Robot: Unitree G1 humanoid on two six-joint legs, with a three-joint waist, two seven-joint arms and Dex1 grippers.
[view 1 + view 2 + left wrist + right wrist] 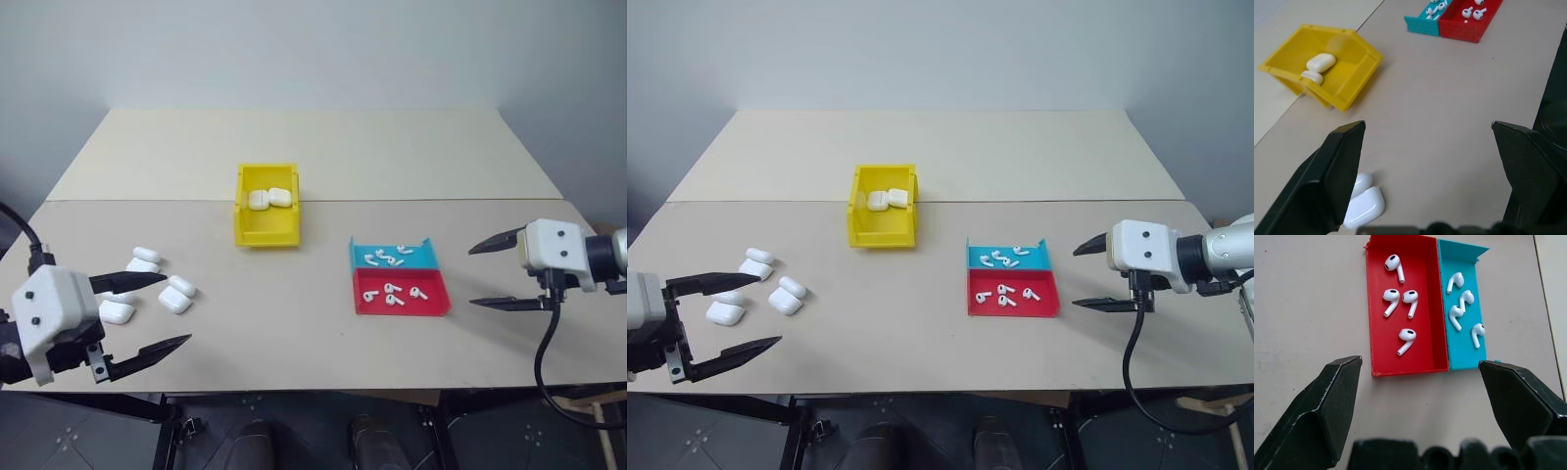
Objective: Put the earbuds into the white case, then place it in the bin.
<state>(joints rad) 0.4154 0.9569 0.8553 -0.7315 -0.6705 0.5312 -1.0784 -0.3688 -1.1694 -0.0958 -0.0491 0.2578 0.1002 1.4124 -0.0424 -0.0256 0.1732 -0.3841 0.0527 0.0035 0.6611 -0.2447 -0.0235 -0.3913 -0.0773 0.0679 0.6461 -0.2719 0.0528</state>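
Left tool (157, 313) is hovering with its 2 black fingers spread wide and nothing between them, low over the near-left part of the tabletop (294, 333), well to the left of the bin (266, 206) and nearer the robot. Right tool (498, 272) is doing the same on the other side, fingers wide apart and gripping nothing, well to the right of the bin and nearer the robot.

That yellow bin is sitting open-topped near the middle of the tabletop, and 2 white cases (268, 198) are already lying inside it, touching each other against its far wall.

To the left of the bin and nearer the robot, a loose cluster of open white cases (162, 284) is lying flat on the tabletop, just beside the left tool's upper finger; one white case (175, 300) is resting at the cluster's bin-side edge, apart from the fingers. The left wrist view is showing 1 of these cases right by one finger.

To the right of the bin and nearer the robot, a blue tray (419, 257) and a red tray (431, 302) are sitting pressed together, blue on the far side. The earbuds (1400, 293) are lying loose in both: the right wrist view is showing 4 in the red tray and 4 in the blue. The right tool is hanging beyond the trays from the bin, apart from them.
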